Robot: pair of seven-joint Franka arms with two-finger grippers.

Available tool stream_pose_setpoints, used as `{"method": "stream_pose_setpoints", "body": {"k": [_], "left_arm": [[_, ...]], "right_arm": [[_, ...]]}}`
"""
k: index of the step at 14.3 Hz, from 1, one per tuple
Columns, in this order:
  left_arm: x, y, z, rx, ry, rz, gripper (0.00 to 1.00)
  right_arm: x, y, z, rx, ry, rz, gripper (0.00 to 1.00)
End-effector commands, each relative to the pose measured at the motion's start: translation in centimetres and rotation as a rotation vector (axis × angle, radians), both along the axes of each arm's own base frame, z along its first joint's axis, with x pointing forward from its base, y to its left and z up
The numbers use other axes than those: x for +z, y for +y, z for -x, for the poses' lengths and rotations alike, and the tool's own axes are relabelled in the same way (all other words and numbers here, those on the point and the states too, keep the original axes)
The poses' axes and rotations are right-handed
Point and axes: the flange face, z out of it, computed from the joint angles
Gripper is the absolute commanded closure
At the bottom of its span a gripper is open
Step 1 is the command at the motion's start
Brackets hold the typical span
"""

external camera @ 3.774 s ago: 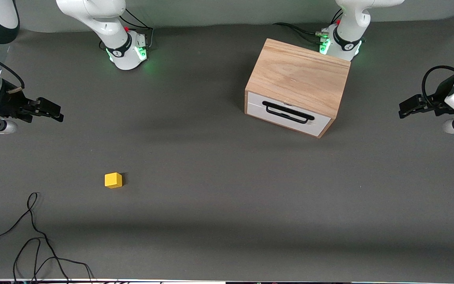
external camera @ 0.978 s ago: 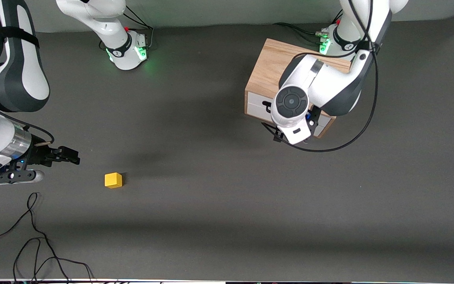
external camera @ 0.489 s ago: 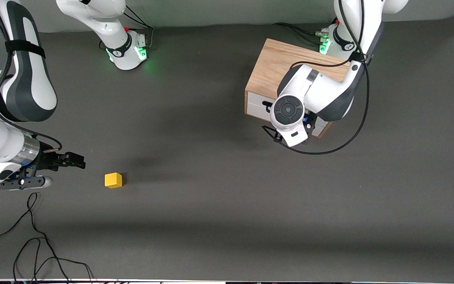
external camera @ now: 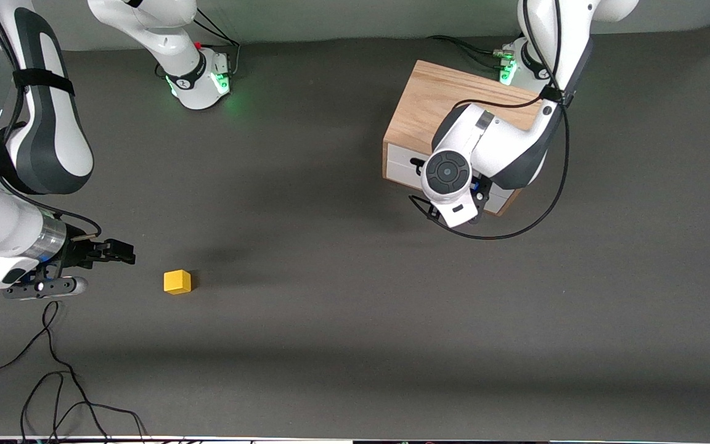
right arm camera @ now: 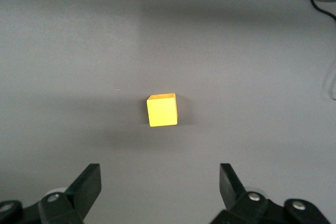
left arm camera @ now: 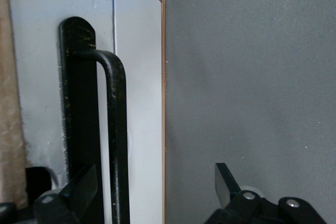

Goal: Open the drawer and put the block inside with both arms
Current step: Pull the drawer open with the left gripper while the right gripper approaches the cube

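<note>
The light oak cabinet [external camera: 429, 105] stands near the left arm's base, its white drawer [external camera: 399, 161] shut. The left arm's wrist [external camera: 448, 174] hangs in front of the drawer and hides most of the black handle [external camera: 417, 164]. In the left wrist view my left gripper [left arm camera: 155, 184] is open, with the handle bar [left arm camera: 118, 129] between its fingers, close to one finger, against the drawer front [left arm camera: 139, 77]. The yellow block [external camera: 177, 282] sits on the mat. My right gripper [external camera: 122, 251] is open and high beside it, toward the right arm's end. In the right wrist view the block [right arm camera: 162, 110] lies ahead of the open gripper [right arm camera: 160, 179].
Loose black cables [external camera: 53, 370] lie on the mat at the near corner toward the right arm's end. A black cable loop [external camera: 515, 231] hangs from the left arm beside the cabinet. The grey mat [external camera: 355, 296] covers the whole table.
The left wrist has edged closer to the drawer front. The right gripper has crept slightly toward the block. Earlier both arms came in from the table's ends.
</note>
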Motion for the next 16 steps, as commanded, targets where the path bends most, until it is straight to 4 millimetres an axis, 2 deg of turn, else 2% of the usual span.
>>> {"method": "stream_pose_setpoints", "body": {"k": [1, 5, 10, 14, 16], "left_arm": [[-0.3, -0.2, 0.1, -0.013, -0.012, -0.001, 0.0], [-1.0, -0.7, -0.6, -0.025, -0.021, -0.001, 0.0], [-0.5, -1.3, -2.3, -0.025, -0.044, 0.014, 0.0], [-1.0, -2.5, -4.3, -0.018, -0.06, 0.033, 0.0], [-0.8, -3.1, -5.6, -0.016, -0.08, 0.047, 0.0]], "right_arm": [[0.4, 0.1, -0.2, 0.03, -0.011, 0.016, 0.0], [0.4, 0.3, -0.2, 0.033, -0.01, 0.015, 0.0], [0.5, 0.3, -0.2, 0.031, -0.014, 0.016, 0.0], [-0.9, 0.3, -0.2, 0.033, -0.016, 0.015, 0.0], [-2.8, 0.3, -0.1, 0.032, -0.033, 0.015, 0.0]]}}
